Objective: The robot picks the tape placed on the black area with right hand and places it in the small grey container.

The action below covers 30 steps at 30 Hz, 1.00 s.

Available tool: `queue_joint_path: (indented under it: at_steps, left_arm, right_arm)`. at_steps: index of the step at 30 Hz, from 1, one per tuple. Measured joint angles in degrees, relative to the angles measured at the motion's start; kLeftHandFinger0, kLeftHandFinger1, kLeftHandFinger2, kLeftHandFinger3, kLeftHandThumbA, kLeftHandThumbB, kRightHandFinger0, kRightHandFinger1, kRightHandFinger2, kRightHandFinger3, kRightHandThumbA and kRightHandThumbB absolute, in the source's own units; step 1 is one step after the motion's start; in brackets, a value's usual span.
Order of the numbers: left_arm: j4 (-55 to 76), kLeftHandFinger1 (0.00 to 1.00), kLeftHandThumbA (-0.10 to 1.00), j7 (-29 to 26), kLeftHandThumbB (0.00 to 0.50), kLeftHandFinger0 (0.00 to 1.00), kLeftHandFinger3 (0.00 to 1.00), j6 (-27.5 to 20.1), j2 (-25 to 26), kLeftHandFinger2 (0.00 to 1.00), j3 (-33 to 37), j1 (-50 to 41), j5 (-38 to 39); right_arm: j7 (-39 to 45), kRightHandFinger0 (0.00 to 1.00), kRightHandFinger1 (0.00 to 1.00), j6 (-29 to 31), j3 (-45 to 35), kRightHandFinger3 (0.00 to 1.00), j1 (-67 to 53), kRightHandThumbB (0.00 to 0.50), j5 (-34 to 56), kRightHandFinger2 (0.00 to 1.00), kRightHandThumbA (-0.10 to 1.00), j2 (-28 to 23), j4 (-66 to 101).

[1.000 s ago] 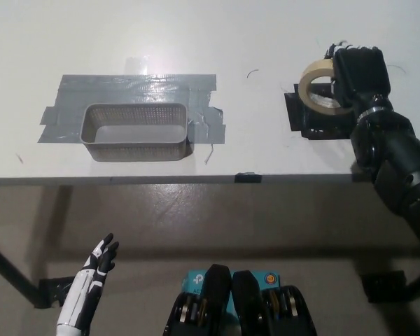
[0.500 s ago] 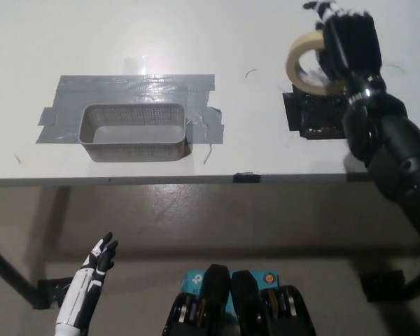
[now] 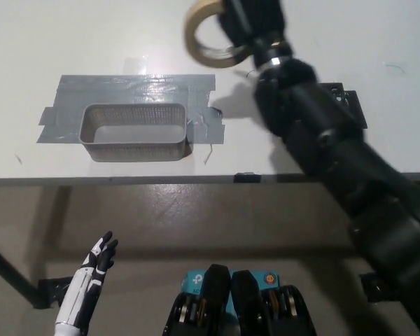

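A beige roll of tape [image 3: 208, 33] hangs in the air at the top middle, held by my black right hand [image 3: 252, 24], which is shut on it. The roll is up and to the right of the small grey mesh container [image 3: 135, 131], which stands on a patch of grey duct tape [image 3: 136, 89] on the white table. The black area [image 3: 339, 103] lies bare at the right, partly hidden by my right arm. My white left hand [image 3: 91, 283] rests low at the bottom left, below the table edge, with its fingers apart.
The white table's front edge [image 3: 196, 179] runs across the middle of the picture. A small black marker [image 3: 246, 177] sits on that edge. Below it is brown floor and a dark table leg [image 3: 10, 276] at the far left.
My right arm has swung left with the tape, from above the black area to near the container's upper right. The black area is now uncovered. The left hand has not moved.
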<state>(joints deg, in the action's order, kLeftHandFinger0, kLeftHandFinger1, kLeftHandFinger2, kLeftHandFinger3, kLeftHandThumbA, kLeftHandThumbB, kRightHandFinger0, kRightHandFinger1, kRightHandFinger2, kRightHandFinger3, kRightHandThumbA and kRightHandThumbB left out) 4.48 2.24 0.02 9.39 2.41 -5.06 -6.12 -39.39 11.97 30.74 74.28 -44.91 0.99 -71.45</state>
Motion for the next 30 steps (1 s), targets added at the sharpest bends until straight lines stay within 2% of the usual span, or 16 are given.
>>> queue_joint_path:
  at_steps: [1,2,3,4,6,7,9,10,11,14,15,18,22,24,27,30]
  left_arm:
    - [0.0,1.00,1.00,0.0,0.026,1.00,1.00,0.0,0.0,1.00,0.1,0.0,0.0]
    - [0.1,1.00,1.00,0.0,0.032,1.00,1.00,0.0,0.0,1.00,0.2,0.0,-0.1]
    - [0.1,1.00,1.00,0.0,0.032,1.00,1.00,0.0,0.0,1.00,0.3,0.0,-0.1]
    - [0.3,1.00,1.00,0.0,0.033,1.00,1.00,0.0,0.0,1.00,0.4,0.0,-0.2]
    - [0.7,1.00,1.00,0.0,0.040,1.00,1.00,0.1,0.0,1.00,0.6,0.0,-0.3]
    - [1.0,1.00,1.00,0.0,0.037,1.00,1.00,0.1,0.0,1.00,0.8,0.0,-0.4]
    - [1.1,1.00,1.00,0.0,0.043,1.00,1.00,0.1,0.0,1.00,1.1,0.0,-0.6]
    - [1.1,1.00,1.00,0.0,0.044,1.00,1.00,0.1,0.0,1.00,1.2,0.0,-0.7]
    - [1.1,1.00,1.00,0.0,0.044,1.00,1.00,0.1,0.0,1.00,1.4,0.0,-0.8]
    - [1.1,1.00,1.00,0.0,0.036,1.00,1.00,0.1,0.0,1.00,1.9,0.0,-1.2]
    - [1.1,1.00,1.00,0.0,0.035,1.00,1.00,0.1,0.0,1.00,2.0,0.0,-1.4]
    - [1.3,1.00,1.00,0.0,0.047,1.00,1.00,0.2,0.0,1.00,2.9,0.0,-2.1]
    - [2.1,1.00,1.00,0.0,0.038,1.00,1.00,0.4,0.0,1.00,3.4,0.0,-2.7]
    - [2.4,1.00,1.00,0.0,0.032,1.00,1.00,0.4,0.0,1.00,3.5,0.1,-2.9]
    - [2.8,1.00,1.00,0.0,0.026,1.00,1.00,0.7,-0.1,1.00,3.6,0.3,-3.2]
    - [2.9,1.00,1.00,0.0,0.024,1.00,1.00,0.8,-0.1,1.00,3.6,0.3,-3.4]
  right_arm:
    - [0.0,0.00,0.29,-0.3,0.7,0.60,0.4,0.181,-0.2,0.70,-0.10,1.1,-1.0]
    - [0.0,0.00,0.22,-0.5,1.3,0.51,0.6,0.214,-0.4,0.61,-0.10,1.9,-1.6]
    - [0.1,0.00,0.18,-0.8,2.0,0.43,0.8,0.208,-0.7,0.57,-0.10,2.7,-2.4]
    - [0.0,0.00,0.17,-1.0,2.6,0.33,1.1,0.203,-0.8,0.55,-0.10,3.6,-3.2]
    - [0.3,0.00,0.21,-1.5,3.5,0.29,1.2,0.185,-1.0,0.60,-0.09,5.1,-4.5]
    - [0.5,0.00,0.23,-1.7,3.9,0.35,1.2,0.186,-1.0,0.61,-0.07,5.7,-4.9]
    - [1.4,0.00,0.22,-2.1,4.4,0.28,1.2,0.144,-0.9,0.60,-0.10,7.0,-5.9]
    - [1.7,0.00,0.23,-2.5,4.7,0.30,1.2,0.153,-0.9,0.61,-0.10,7.6,-6.4]
    - [2.0,0.00,0.23,-2.7,5.0,0.38,1.2,0.157,-0.9,0.62,-0.10,8.3,-7.0]
    - [3.0,0.00,0.19,-3.5,5.4,0.49,1.2,0.193,-0.9,0.59,-0.10,10.0,-8.3]
    - [3.3,0.00,0.11,-3.9,5.5,0.38,1.2,0.198,-0.9,0.52,-0.10,10.4,-8.6]
    - [4.4,0.00,0.05,-4.9,5.8,0.26,1.3,0.206,-0.9,0.50,-0.10,11.6,-9.3]
    - [5.5,0.00,0.07,-5.6,5.8,0.36,1.1,0.220,-0.8,0.52,-0.10,12.1,-9.8]
    - [6.4,0.00,0.08,-6.2,5.8,0.33,1.0,0.243,-0.8,0.48,-0.10,12.1,-10.1]
    - [7.5,0.00,0.01,-6.8,5.8,0.26,0.9,0.201,-0.7,0.43,-0.10,12.0,-10.5]
    - [8.1,0.00,0.09,-7.5,5.9,0.19,0.6,0.182,-0.7,0.58,-0.10,12.0,-10.6]
